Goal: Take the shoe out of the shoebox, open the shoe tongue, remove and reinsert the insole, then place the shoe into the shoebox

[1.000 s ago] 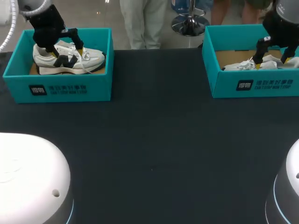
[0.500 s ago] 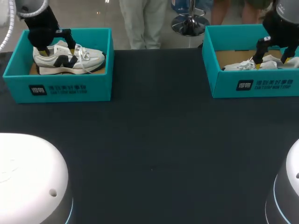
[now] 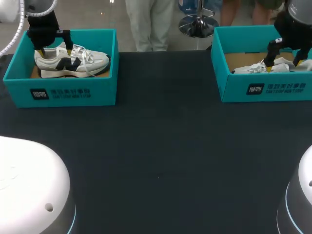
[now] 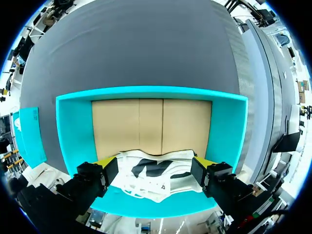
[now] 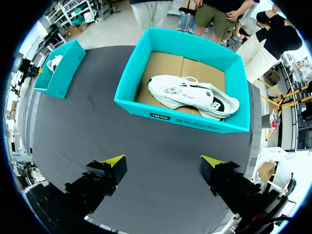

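Table: dark top, with one turquoise shoebox at each far corner.
Left shoebox: open, at the far left corner; brown cardboard floor.
Left shoe: white trainer with black side mark, standing on its sole inside the left shoebox, heel toward the table's left edge. In the left wrist view it lies along the long wall under the gripper, with bare cardboard ahead of it.
Left gripper: lowered into the left shoebox over the shoe's heel end. Fingers spread wide, one yellow tip by the back of the heel and one by the tongue. Whether either finger touches the shoe cannot be told.
Right shoebox: open, at the far right corner; same brown floor.
Right shoe: white trainer with black side mark, lying lengthwise inside the right shoebox. The front wall hides part of it in the head view.
Right gripper: held above the right shoebox area. Fingers spread wide with nothing between them. In the right wrist view the box lies ahead, with dark table under the tips.
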Robot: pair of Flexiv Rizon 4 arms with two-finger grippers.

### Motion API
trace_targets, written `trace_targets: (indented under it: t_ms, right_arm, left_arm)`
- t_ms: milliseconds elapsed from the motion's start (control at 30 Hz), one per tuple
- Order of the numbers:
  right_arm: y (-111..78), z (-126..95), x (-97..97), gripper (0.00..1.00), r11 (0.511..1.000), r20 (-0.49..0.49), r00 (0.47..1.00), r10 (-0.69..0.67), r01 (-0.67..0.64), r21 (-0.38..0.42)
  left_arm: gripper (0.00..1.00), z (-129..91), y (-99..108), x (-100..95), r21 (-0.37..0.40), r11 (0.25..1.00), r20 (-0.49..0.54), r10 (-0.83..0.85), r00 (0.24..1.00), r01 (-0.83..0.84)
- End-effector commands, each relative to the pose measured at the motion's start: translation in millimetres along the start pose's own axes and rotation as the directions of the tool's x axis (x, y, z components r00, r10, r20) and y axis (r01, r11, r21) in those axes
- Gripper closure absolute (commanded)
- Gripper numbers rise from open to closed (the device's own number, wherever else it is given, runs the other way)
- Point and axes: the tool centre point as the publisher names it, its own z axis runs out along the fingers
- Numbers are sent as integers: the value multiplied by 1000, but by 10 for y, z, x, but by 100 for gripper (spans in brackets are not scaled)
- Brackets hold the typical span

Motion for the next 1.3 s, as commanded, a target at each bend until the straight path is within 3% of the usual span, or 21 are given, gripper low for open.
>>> trace_targets:
  t_ms: [33,267,667,1300]
  right_arm:
    - [6,3,2,0,1000,1,1000,0,0,1]
    - [6,3,2,0,1000,1,1000,0,0,1]
    - [6,3,2,0,1000,1,1000,0,0,1]
    - [6,3,2,0,1000,1,1000,0,0,1]
  left_arm:
    - [0,88,212,72,36,999,-10,-2,1000,2]
    - [0,157,405,295,54,999,-47,-7,999,10]
    - [0,295,556,532,83,996,-85,-6,996,13]
    - [0,302,571,544,87,996,-75,-12,997,19]
